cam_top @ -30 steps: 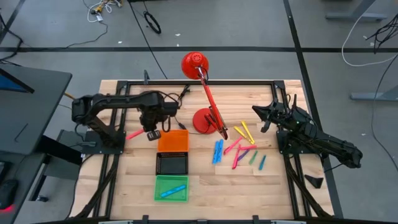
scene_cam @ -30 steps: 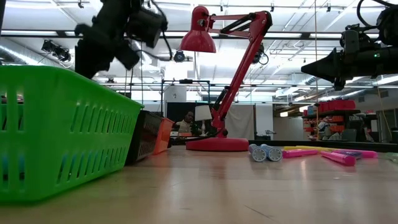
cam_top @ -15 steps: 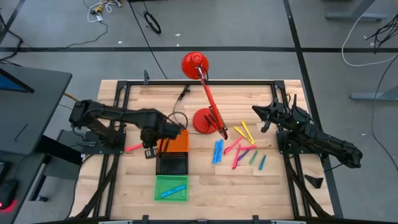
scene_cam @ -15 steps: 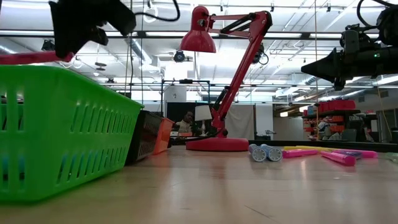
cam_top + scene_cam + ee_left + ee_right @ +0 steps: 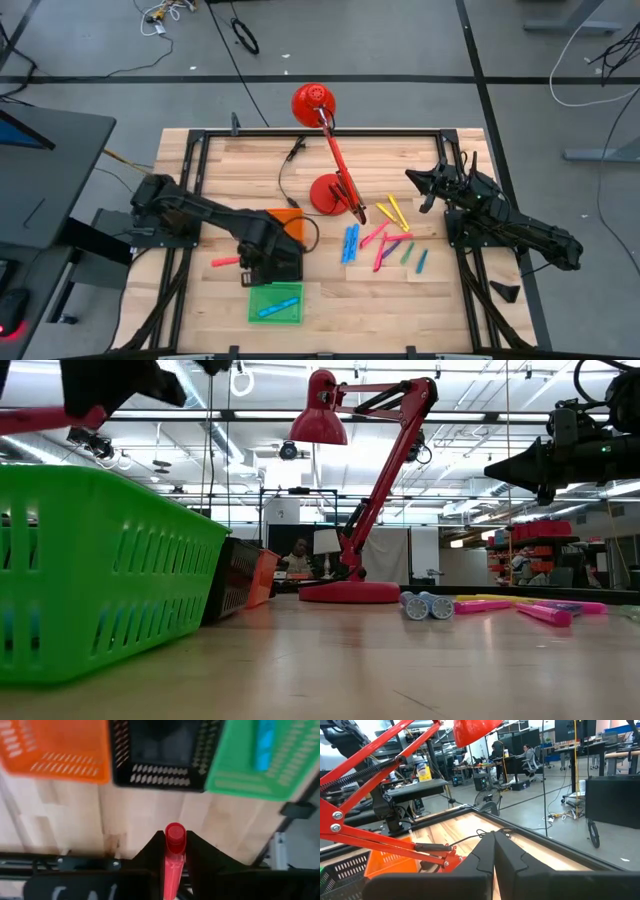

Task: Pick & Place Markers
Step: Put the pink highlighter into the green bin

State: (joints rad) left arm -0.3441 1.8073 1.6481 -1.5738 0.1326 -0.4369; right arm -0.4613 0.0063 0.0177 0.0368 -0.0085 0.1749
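Surface: wooden table (image 5: 220,310), three trays in a row, a red desk lamp (image 5: 330,150) behind them.
Done: one blue marker (image 5: 279,305) lies in the green tray (image 5: 275,318).
In hand: left gripper (image 5: 243,263), beside the black tray (image 5: 292,268), is clamped on a pink marker (image 5: 174,857).
Left: about ten loose markers (image 5: 385,240) scattered right of the lamp base.
Far arm: right gripper (image 5: 414,178) hovers beyond the pile, fingers pressed together.

red lamp arm (image 5: 338,168) stands beside the markers (image 5: 385,238); trays (image 5: 276,262) crowd centre
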